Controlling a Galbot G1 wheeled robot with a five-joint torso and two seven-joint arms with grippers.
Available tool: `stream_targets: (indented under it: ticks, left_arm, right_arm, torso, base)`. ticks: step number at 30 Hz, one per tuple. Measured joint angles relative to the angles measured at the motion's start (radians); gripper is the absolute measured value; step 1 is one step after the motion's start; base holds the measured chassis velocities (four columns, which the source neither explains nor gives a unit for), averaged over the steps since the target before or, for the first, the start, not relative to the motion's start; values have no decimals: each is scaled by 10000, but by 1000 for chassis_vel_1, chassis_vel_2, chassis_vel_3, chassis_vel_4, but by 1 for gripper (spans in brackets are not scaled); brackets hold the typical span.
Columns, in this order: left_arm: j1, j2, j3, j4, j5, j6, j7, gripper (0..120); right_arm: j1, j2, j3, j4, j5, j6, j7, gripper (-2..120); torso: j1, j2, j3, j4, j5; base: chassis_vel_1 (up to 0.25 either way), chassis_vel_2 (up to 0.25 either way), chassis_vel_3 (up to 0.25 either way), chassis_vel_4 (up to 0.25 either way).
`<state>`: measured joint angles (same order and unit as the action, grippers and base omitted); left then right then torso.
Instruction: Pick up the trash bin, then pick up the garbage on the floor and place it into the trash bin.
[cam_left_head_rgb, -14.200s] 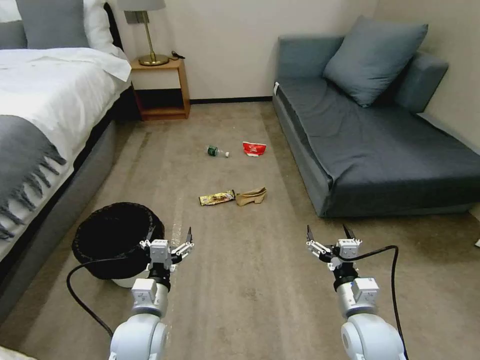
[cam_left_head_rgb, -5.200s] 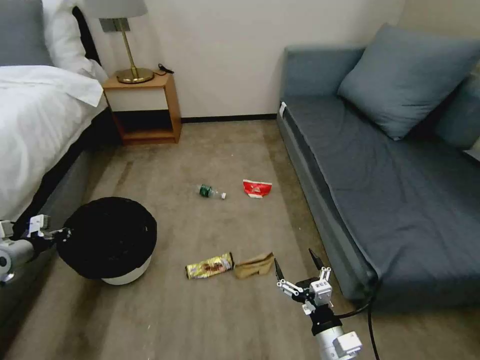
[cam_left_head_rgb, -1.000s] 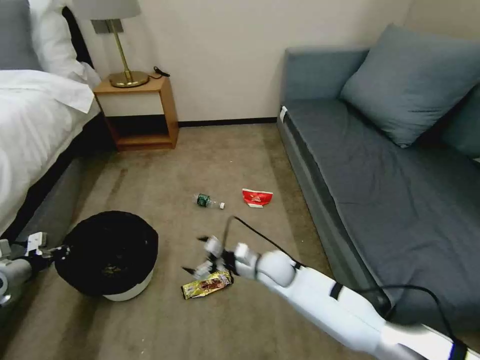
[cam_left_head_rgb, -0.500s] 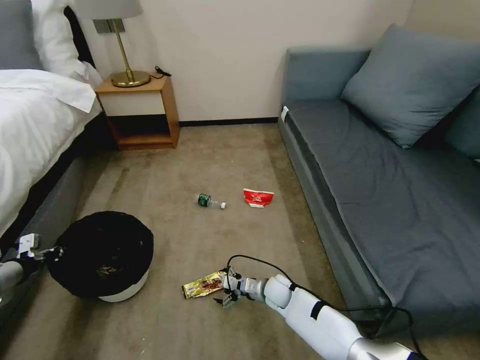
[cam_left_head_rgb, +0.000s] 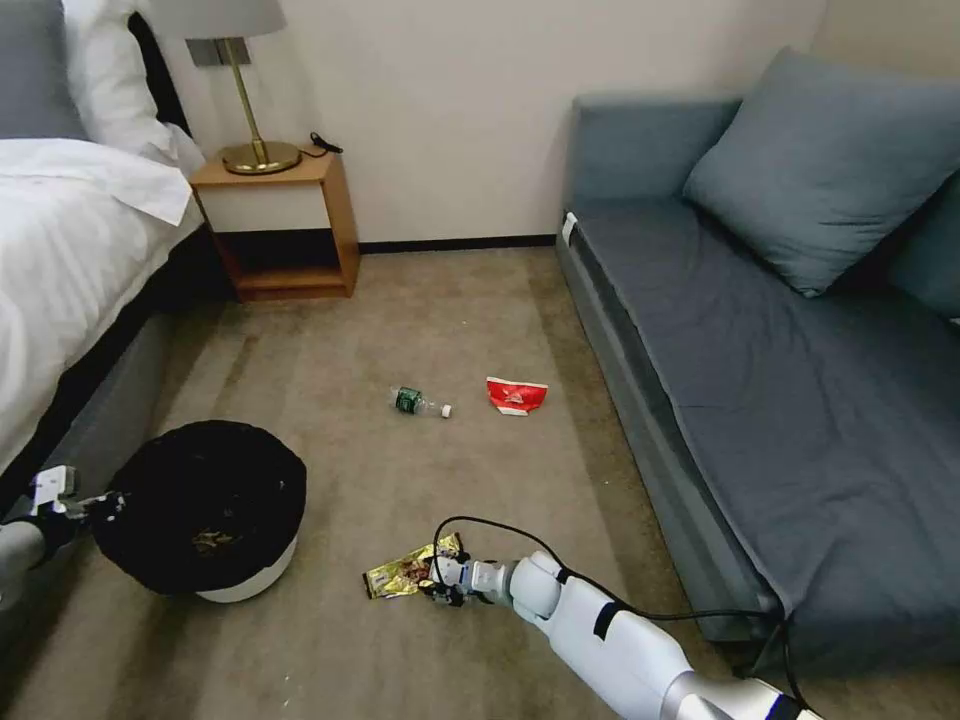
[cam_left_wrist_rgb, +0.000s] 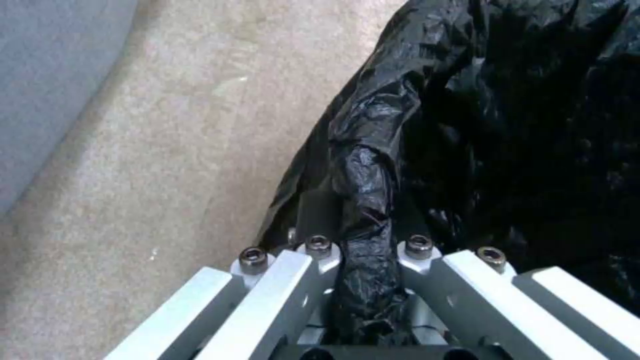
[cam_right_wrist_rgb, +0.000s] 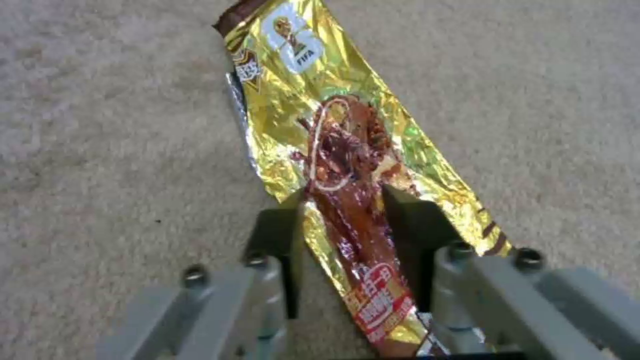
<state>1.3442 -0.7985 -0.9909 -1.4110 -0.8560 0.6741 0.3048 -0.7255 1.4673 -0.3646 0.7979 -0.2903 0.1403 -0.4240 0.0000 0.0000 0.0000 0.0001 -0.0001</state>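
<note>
From the head view, our right tool lies low on the floor at the near end of the wrapper, its fingers narrowed around that end. The bin stands to the left beside the bed, our left tool at its rim. The bottle and red packet lie farther ahead, well apart from both tools.

From the left wrist view, our left tool is clamped on the bag folded over the rim.

From the right wrist view, our right tool straddles the wrapper, one dark finger on each side.
</note>
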Motion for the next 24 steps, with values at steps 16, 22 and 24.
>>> stream_targets:
  ticks: [16, 22, 24]
  left_arm:
    - [39, 2, -28, -49, -22, -4, -8, 4]
    - [-46, -32, 89, 52, -16, -12, -9, 4]
    - [-52, -43, 102, 52, -11, -13, -9, 4]
  right_arm:
    - [-192, -389, 61, 499, 710, 86, -314, 8]
    - [-185, -627, 147, 603, 454, 454, -445, 30]
    - [-194, -599, 198, 540, 281, 506, -444, 39]
  torso:
    - [0, 0, 0, 0, 0]
    - [0, 0, 0, -2, 0]
    - [0, 0, 0, -2, 0]
  base:
    - [0, 0, 0, 0]
    - [0, 0, 0, 0]
    - [0, 0, 0, 0]
